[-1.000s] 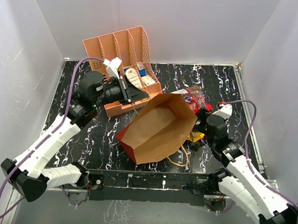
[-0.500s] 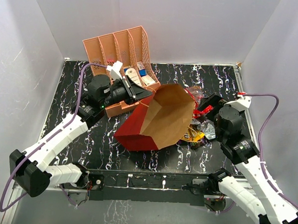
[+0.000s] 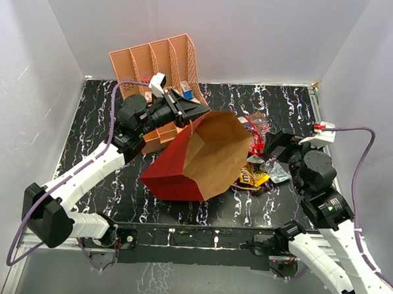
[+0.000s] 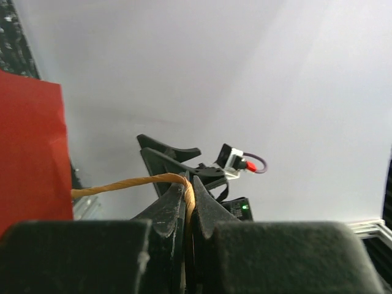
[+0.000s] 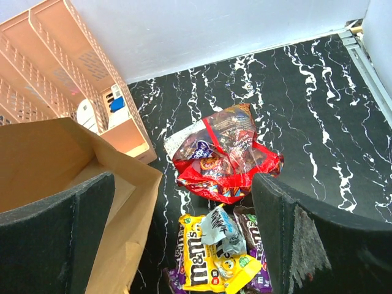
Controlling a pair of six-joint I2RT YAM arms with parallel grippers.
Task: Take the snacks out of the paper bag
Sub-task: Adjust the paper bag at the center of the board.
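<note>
The paper bag (image 3: 202,160), red outside and brown inside, is tipped up with its mouth facing right. My left gripper (image 3: 197,114) is shut on its tan cord handle (image 4: 122,182), which runs between the jaws of the left gripper (image 4: 188,190); the bag's red wall (image 4: 30,153) fills the left. The snacks lie on the table right of the bag: a shiny red bag (image 5: 223,153), a yellow pack (image 5: 211,266), a silvery wrapper (image 5: 220,229), a dark brown pack (image 5: 248,223) and a purple one (image 5: 174,278). My right gripper (image 3: 275,148) hovers open above them, holding nothing.
A salmon-pink slotted organizer (image 3: 155,59) with small boxes stands at the back left, close behind the left gripper and the bag's rim. The white walls enclose the black marbled table (image 3: 304,106). The organizer's corner (image 5: 125,131) nearly touches the bag's mouth (image 5: 61,159).
The left gripper has lifted the handle, tipping the bag up and to the left so its red side shows. The right gripper has risen and opened wider, uncovering the packets.
</note>
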